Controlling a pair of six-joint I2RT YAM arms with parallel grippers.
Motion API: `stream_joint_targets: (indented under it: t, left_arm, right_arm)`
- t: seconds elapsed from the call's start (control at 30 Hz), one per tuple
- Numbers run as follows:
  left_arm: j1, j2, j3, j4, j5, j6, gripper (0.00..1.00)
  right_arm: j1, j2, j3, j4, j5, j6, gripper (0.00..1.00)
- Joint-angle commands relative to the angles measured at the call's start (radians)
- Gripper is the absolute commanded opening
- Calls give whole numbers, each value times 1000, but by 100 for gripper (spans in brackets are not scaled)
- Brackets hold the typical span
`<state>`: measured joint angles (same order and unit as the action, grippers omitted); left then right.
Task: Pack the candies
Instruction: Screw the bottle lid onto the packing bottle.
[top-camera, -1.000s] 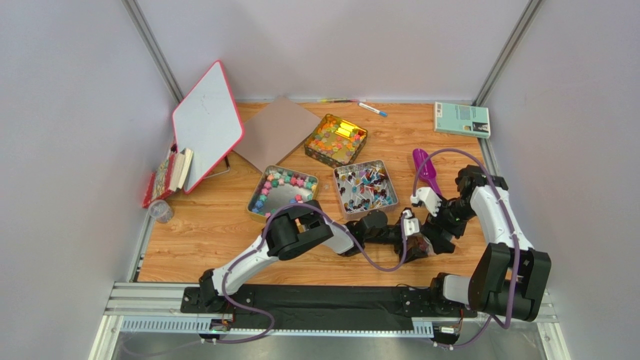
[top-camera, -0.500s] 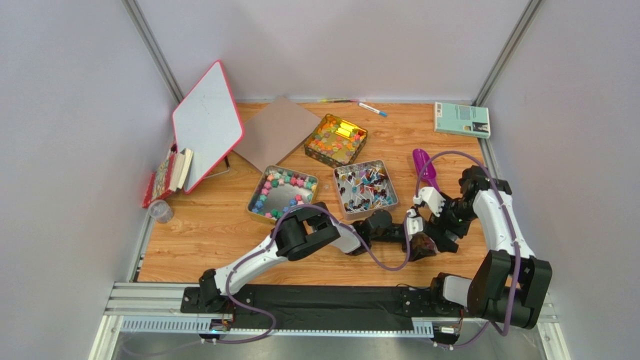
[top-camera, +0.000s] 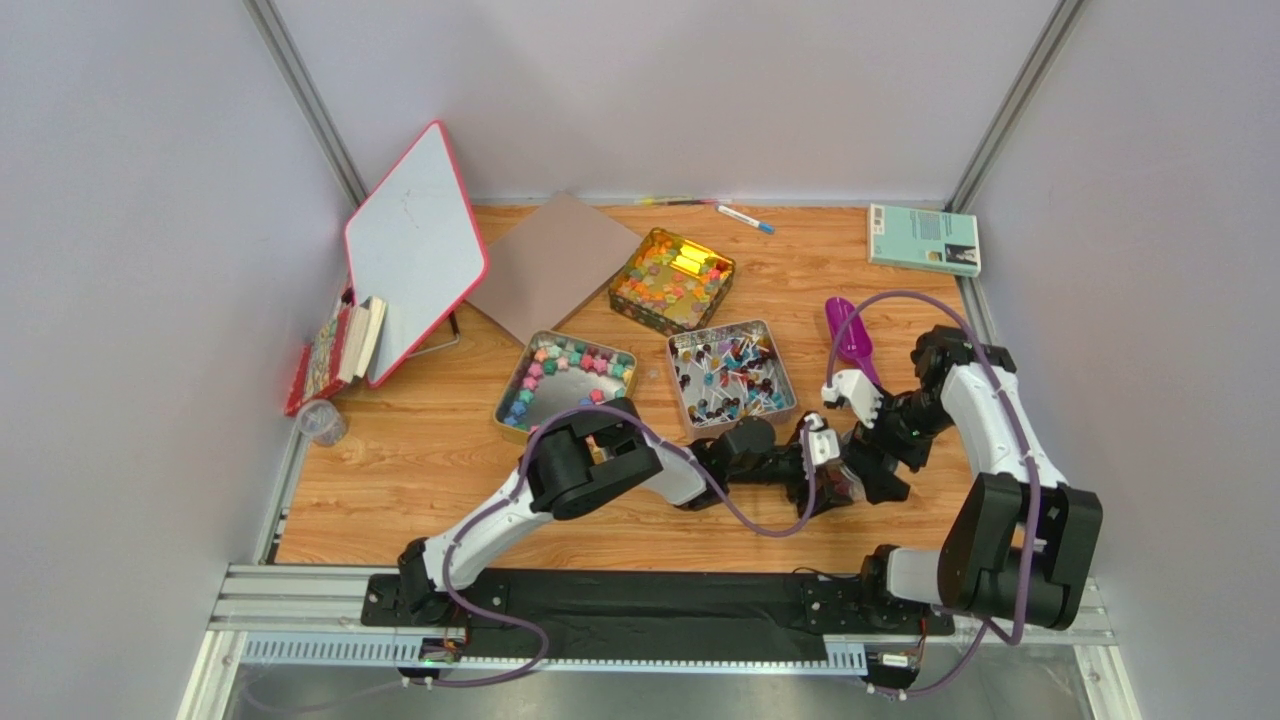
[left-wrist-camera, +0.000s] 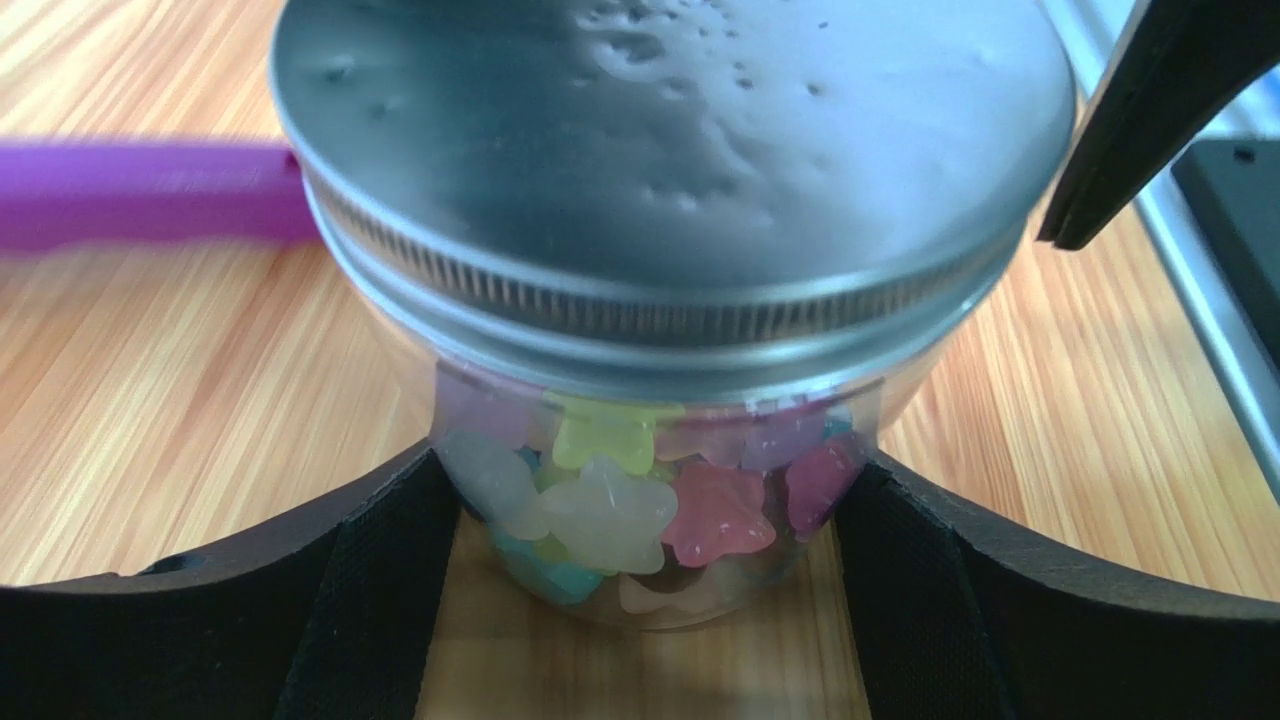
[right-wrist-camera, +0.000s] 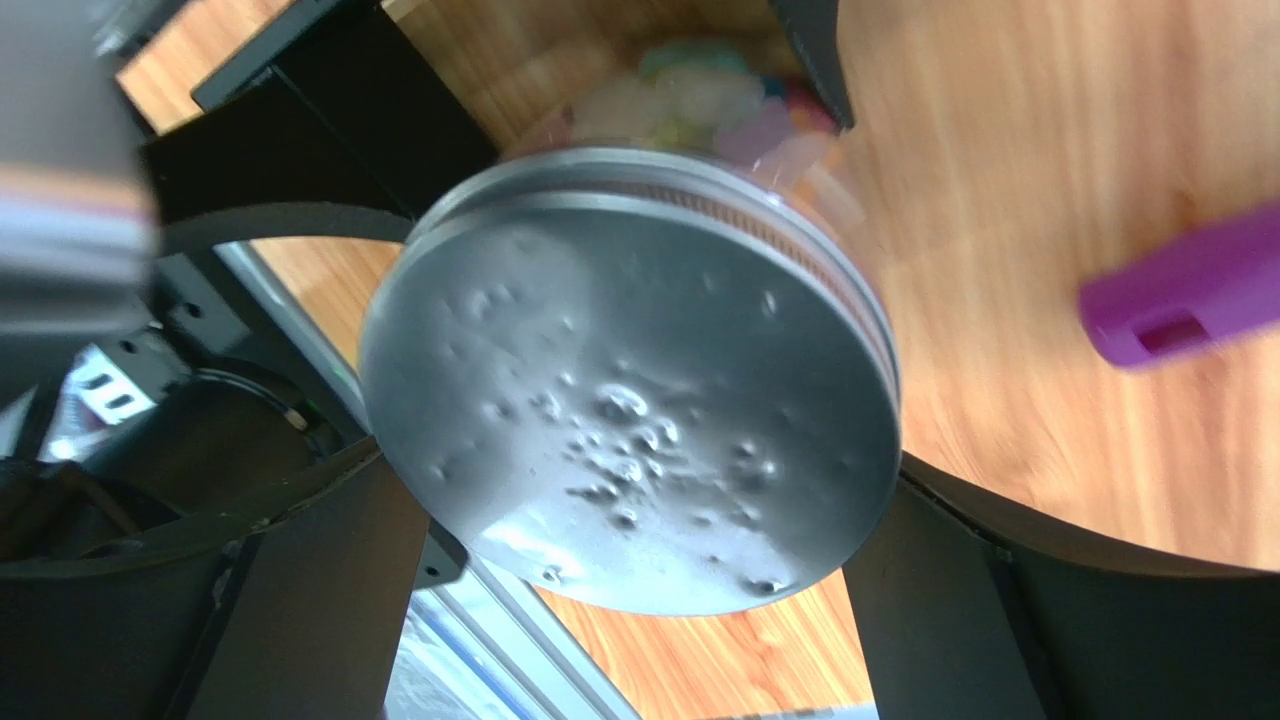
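Nearest the bases, L gripper (left-wrist-camera: 649, 465) clasps the jar (left-wrist-camera: 478, 413) low on its body, pads on the glass both sides, lid (left-wrist-camera: 676, 135) on top. R gripper (right-wrist-camera: 646, 465) straddles the lid w/ jaws spread wide. That view is smeared, so can't tell if it grips the rim or only sits around it. Candies (left-wrist-camera: 639, 510): a pastel batch is inside the jar, seen thru the glass under the lid. Just beyond, scoop (top-camera: 851, 338) lies on the wood, nothing touching it. Further back 3 tins hold more: pastel tin (top-camera: 501, 413) has lumps round the edge and is bare in the middle, wrapped tin (top-camera: 675, 360) and gold tin (top-camera: 649, 315) look full. My read: pastel batch packed, jar capped or nearly; wrapped + gold ones not yet done. Hidden: jar base, fill level behind the lid, how far the lid is seated. From above, both grippers cover most of the jar.
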<state>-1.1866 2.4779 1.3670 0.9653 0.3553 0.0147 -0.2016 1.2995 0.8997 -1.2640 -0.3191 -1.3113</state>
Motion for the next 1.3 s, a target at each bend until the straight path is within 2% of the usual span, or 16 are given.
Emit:
stream_joint_targets:
  t: [0.0,0.17,0.23,0.3,0.4,0.43,0.53,0.6,0.63,0.77,0.87,0.9,0.93,0.97,1.13,1.27]
  left_arm:
    - [-34,24,-213,-531,-75,145,81]
    - [-34,-68,-341,-539,-38,140,81]
    - [-34,-80,-385,-531,-27,143,76]
    - [-34,-80,-413,-530,-15,149,67]
    - [-34,-76,-424,-545,-16,154,65]
    - [-34,-73,-421,-553,-15,159,60]
    - [-34,-66,-410,-577,-27,168,56]
    - [-34,-62,-399,-612,-9,183,37]
    - [-34,-59,-390,-631,3,188,0]
    - [-34,-33,-361,-660,-13,194,0]
    - [-34,-13,-320,-712,-24,189,25]
    - [-34,1,-306,-733,-33,185,53]
    - [-34,4,-287,-750,-51,174,73]
    - [-34,9,-286,-760,-58,177,99]
    - [-31,3,-299,-744,-32,163,100]
    - [-31,76,-191,-877,-87,125,99]
  right_arm:
    - [65,44,2,83,-97,101,100]
    - [195,84,16,135,-136,167,100]
    - [246,96,25,150,-136,181,100]
    - [243,106,54,175,-133,202,100]
    - [213,103,103,169,-117,158,100]
    - [211,95,117,158,-121,138,100]
    - [153,66,137,103,-133,29,100]
    - [127,46,142,43,-140,-35,100]
    - [117,43,145,25,-143,-99,100]
    - [107,40,150,-38,-146,-161,100]
    - [108,38,124,-66,-170,-163,100]
    - [110,35,111,-72,-170,-163,100]
    - [110,26,87,-68,-163,-158,100]
    - [110,17,68,-63,-155,-154,100]
    - [105,-58,-28,-5,-77,-167,100]
    - [102,-162,-64,5,-67,-168,100]
